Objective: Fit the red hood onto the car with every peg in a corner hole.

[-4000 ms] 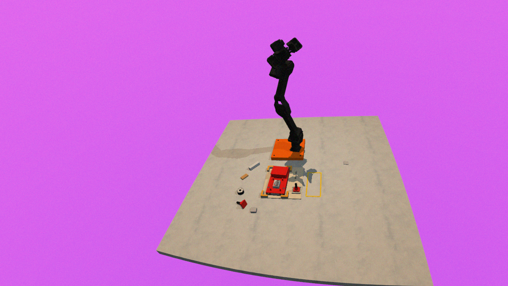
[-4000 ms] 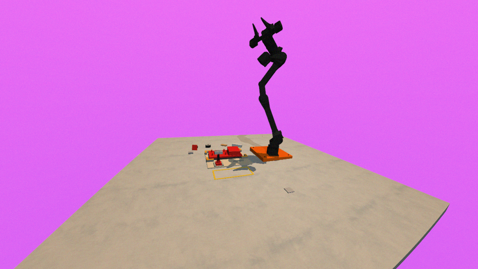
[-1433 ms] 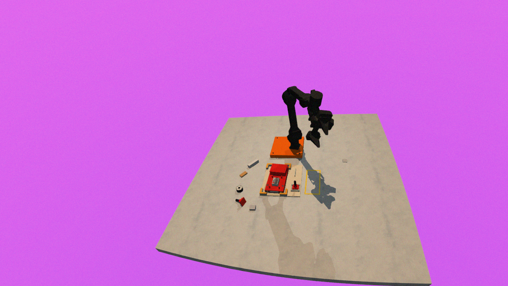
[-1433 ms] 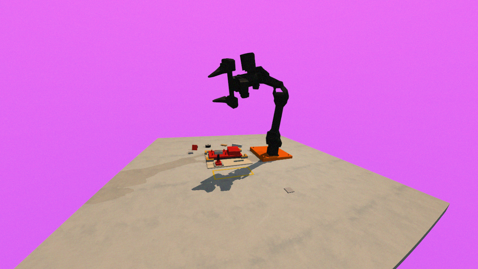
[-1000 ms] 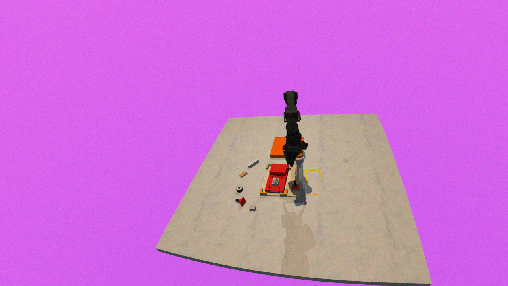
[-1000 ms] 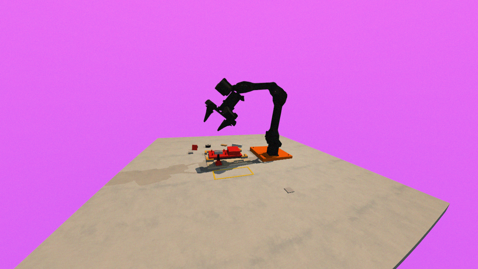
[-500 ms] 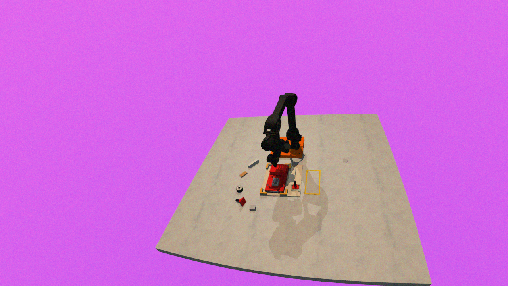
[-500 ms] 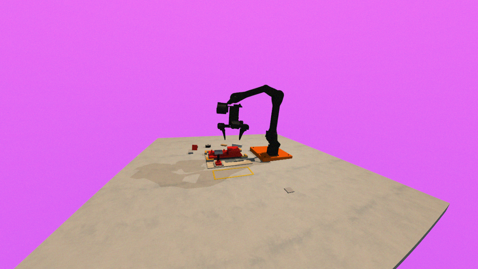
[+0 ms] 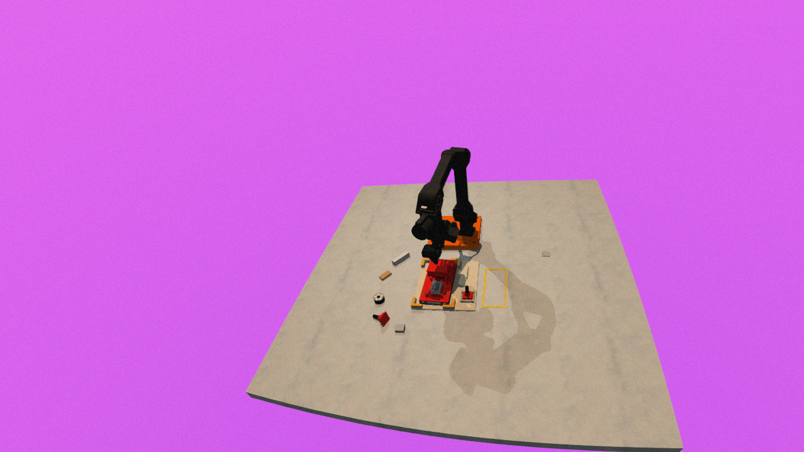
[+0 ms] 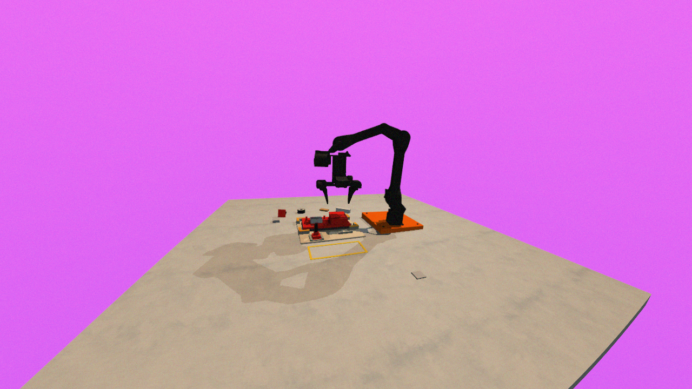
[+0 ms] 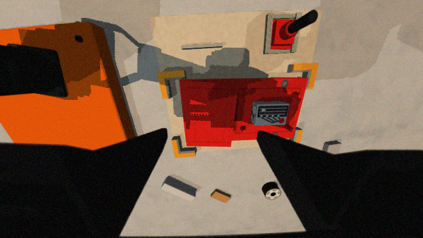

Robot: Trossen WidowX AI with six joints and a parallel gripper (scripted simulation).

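Observation:
The red chassis [image 9: 448, 286] [image 11: 208, 137] sits in the jig [image 9: 472, 275] [image 11: 231, 26], with a raised red block at the end nearer the arm base. The grey engine [image 9: 436, 287] [image 10: 315, 220] [image 11: 271, 112] stands on its deck; short pegs show beside it. I cannot make out a separate hood. A small red part with a black stem [image 9: 384, 318] [image 10: 281, 213] lies tilted on the table; a similar red part [image 9: 466, 295] [image 11: 278, 36] stands in the jig's side frame. My gripper [image 10: 337, 203] [image 11: 213, 133] is open and empty, pointing down above the chassis's raised block.
The orange base plate [image 10: 372, 217] [image 11: 82, 116] is beside the jig. A grey bar [image 9: 401, 258] [image 11: 185, 190], an orange block [image 9: 385, 275] [image 11: 221, 196], a wheel [image 9: 379, 298] [image 11: 272, 192] and a grey block [image 9: 399, 328] lie on one side. A yellow outline [image 9: 506, 287] lies on the other.

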